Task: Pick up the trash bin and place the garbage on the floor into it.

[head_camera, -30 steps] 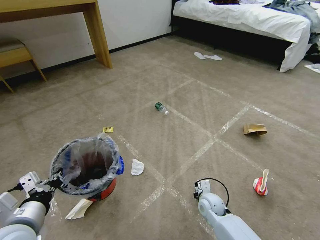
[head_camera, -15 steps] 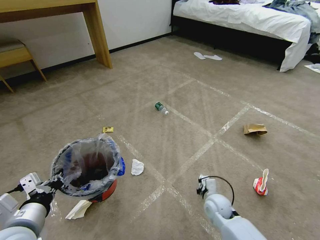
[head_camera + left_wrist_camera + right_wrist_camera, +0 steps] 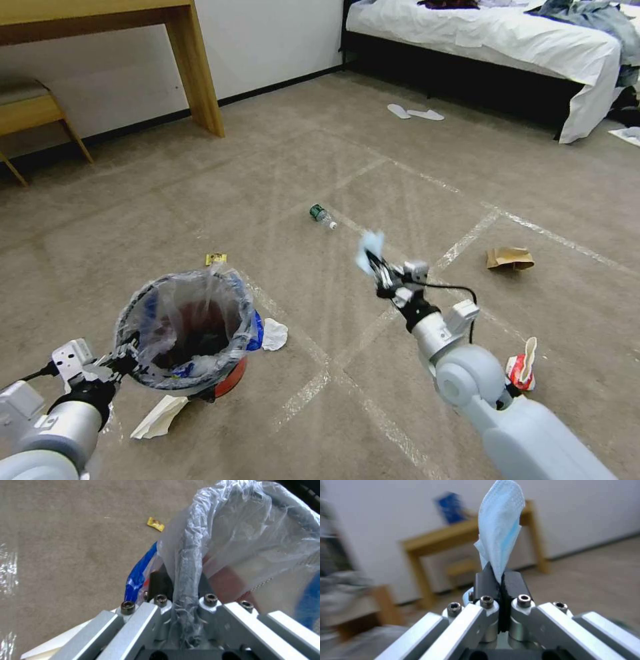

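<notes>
While clamped by the left pincer (image 3: 127, 363), trash bin (image 3: 190, 330) rim; right pincer (image 3: 380, 273) pinching seemingly a blue mask (image 3: 369, 250).

A beige-brown carpet (image 3: 280, 167) crossed by shiny clear tape lines (image 3: 460, 248) is bounded by a white wall (image 3: 267, 40) with a dark skirting board. A wooden desk (image 3: 193, 67) and a wooden chair (image 3: 33, 110) are set against the wall at the left. A bed (image 3: 493, 40) draped in white sheets is placed at the far right, with a pair of white slippers (image 3: 415, 113) laid on the carpet just before it.

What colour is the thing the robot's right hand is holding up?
Pale blue and white face mask, clearest in the right wrist view.
</notes>
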